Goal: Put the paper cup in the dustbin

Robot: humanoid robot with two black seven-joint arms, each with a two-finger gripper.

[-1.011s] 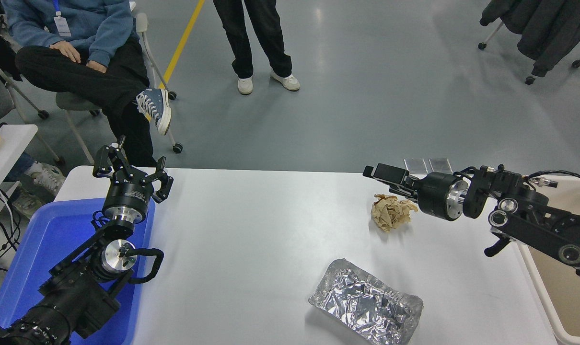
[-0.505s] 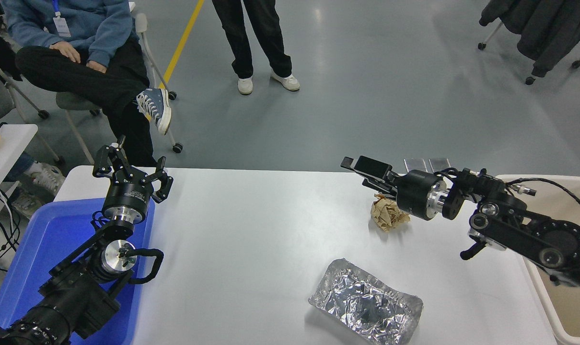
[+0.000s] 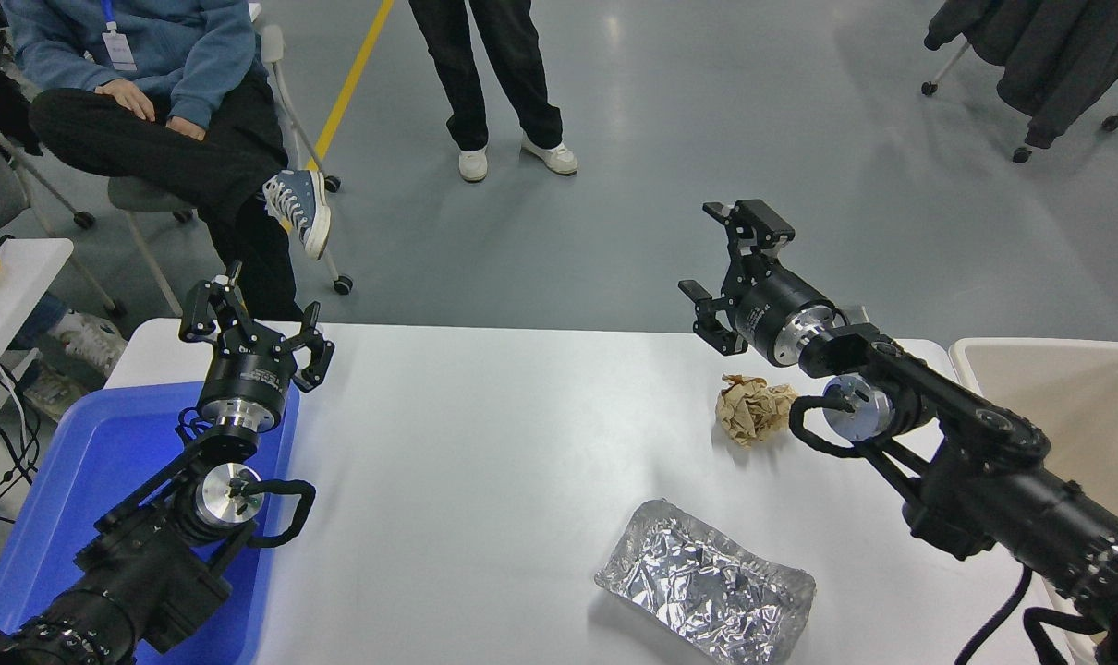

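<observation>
The paper cup is out of view; I see it nowhere on the table or in a gripper. The beige dustbin point(image 3: 1076, 406) stands at the table's right end, partly hidden by my right arm. My right gripper point(image 3: 721, 268) is open and empty, raised above the table's far edge, left of the dustbin and just beyond the crumpled brown paper ball point(image 3: 753, 408). My left gripper point(image 3: 259, 319) is parked at the lower left over the blue tray's far corner, open and empty.
A blue plastic tray point(image 3: 88, 462) lies under the left arm. A crinkled silver foil bag point(image 3: 707, 582) lies at the front centre-right. A person sits at the far left point(image 3: 143, 111); another stands beyond the table point(image 3: 494, 83).
My right arm swung up and turned: the gripper was low, pointing left over the paper ball, and now points up and away above the table's far edge. The left arm has not moved.
</observation>
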